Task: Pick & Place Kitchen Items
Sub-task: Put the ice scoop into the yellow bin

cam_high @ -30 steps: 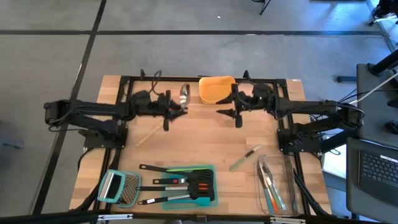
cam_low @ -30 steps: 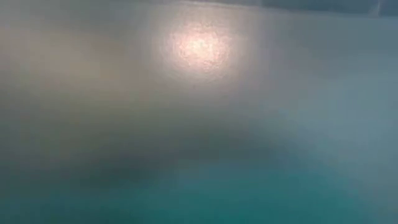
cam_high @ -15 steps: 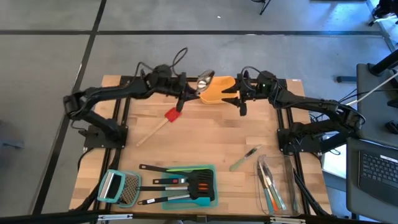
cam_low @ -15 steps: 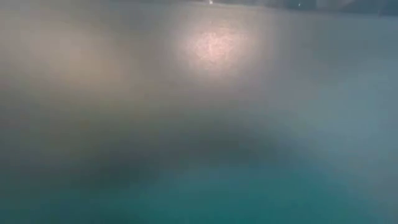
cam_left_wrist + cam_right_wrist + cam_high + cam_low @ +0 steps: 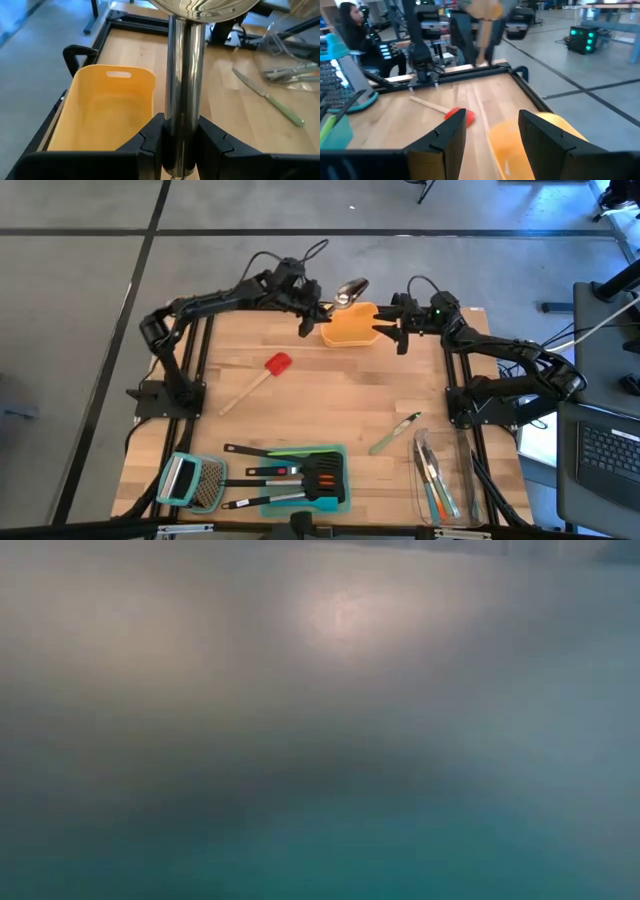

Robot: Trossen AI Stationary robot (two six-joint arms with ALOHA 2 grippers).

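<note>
My left gripper is at the table's far middle, shut on a silver scoop. The scoop's shiny head is over the far rim of the orange container. In the left wrist view the container lies to the left of the scoop's handle. My right gripper stands open at the container's right end. In its wrist view the orange container shows between and below the two fingers; I cannot tell whether they touch it. A red spatula with a wooden handle lies flat on the table. My left gripper pinches the scoop's round silver handle between its two fingers, near the handle's free end. The fingers come from the table's left, slanting down. The handle runs on past the fingertips to the head. The scoop is lifted clear, above the container.
Near the front edge a teal tray holds black turners, with a grater to its left. A clear container with utensils stands at the near right, a green-handled knife beside it. The low view is fully blurred.
My left gripper has carried the scoop toward the far edge and to the right, from left of the container to above it, and has tipped up. This uncovered the red spatula. My right gripper has gone toward the far edge, up to the container's right end.
</note>
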